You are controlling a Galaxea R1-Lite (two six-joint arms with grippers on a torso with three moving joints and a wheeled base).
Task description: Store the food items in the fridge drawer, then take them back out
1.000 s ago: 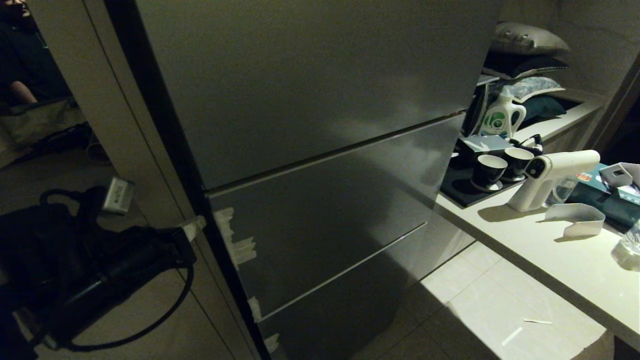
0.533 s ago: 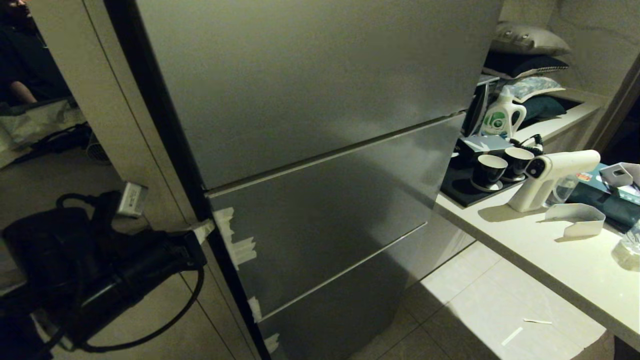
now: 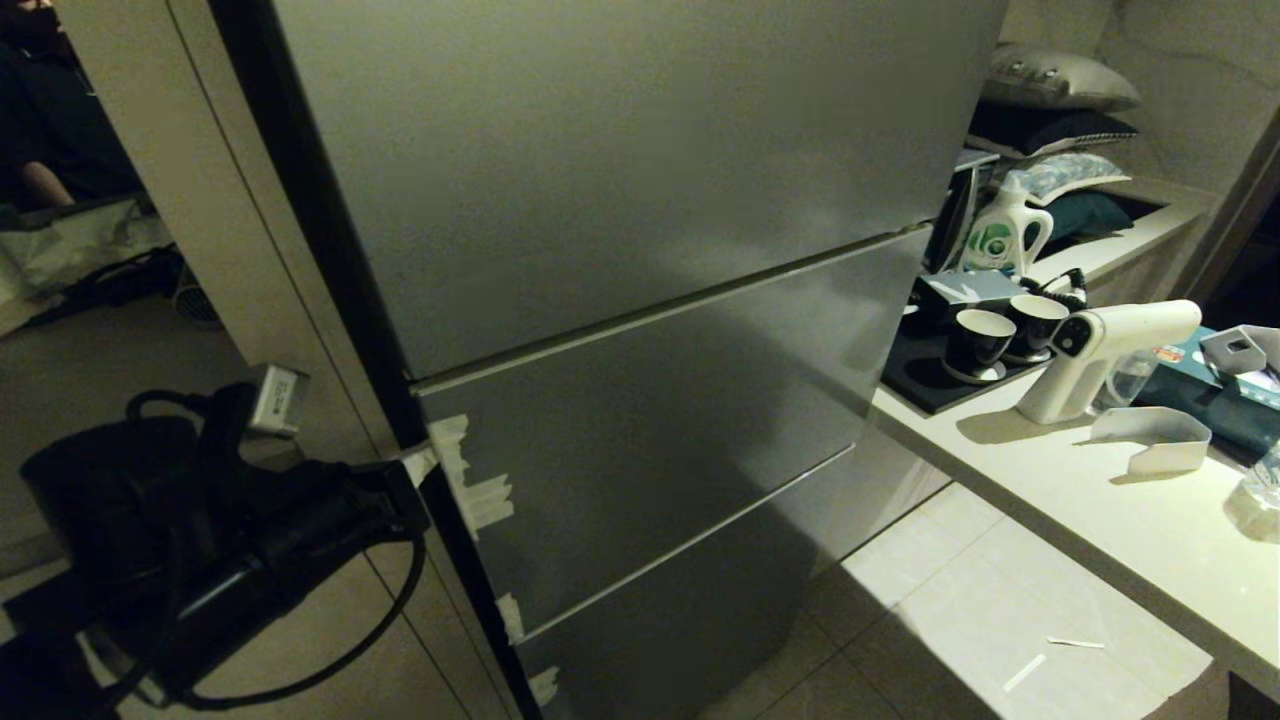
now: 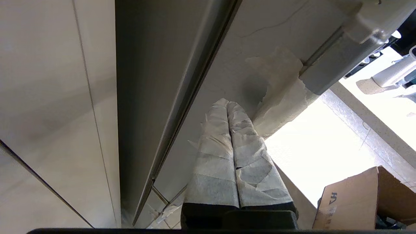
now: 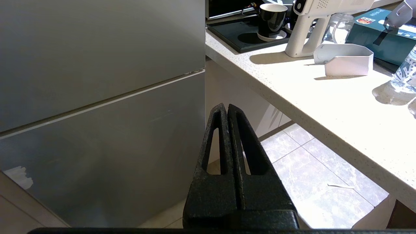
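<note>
The fridge stands closed: grey steel door panels [image 3: 640, 420] fill the head view, so the fridge drawer and the food items are hidden. My left gripper [image 3: 415, 462] is low on the left, its tape-wrapped fingers shut and empty. Its tip sits at the left edge of the middle door panel, beside patches of white tape [image 3: 470, 485]. In the left wrist view the left gripper [image 4: 227, 103] points at the pale side of the door next to torn tape [image 4: 279, 87]. My right gripper [image 5: 226, 107] hangs parked and shut, with nothing in it, to the right of the fridge.
A beige cabinet panel [image 3: 200, 200] stands close on the fridge's left. To the right runs a pale counter [image 3: 1100, 510] with black cups [image 3: 980, 340], a white spray gun [image 3: 1100, 350] and a detergent bottle [image 3: 1000, 235]. A cardboard box [image 4: 357, 198] sits on the floor. A person [image 3: 40, 100] is at far left.
My left arm has moved to the right, bringing its shut fingertips up to the taped left edge of the fridge door. The right arm and the fridge have stayed still.
</note>
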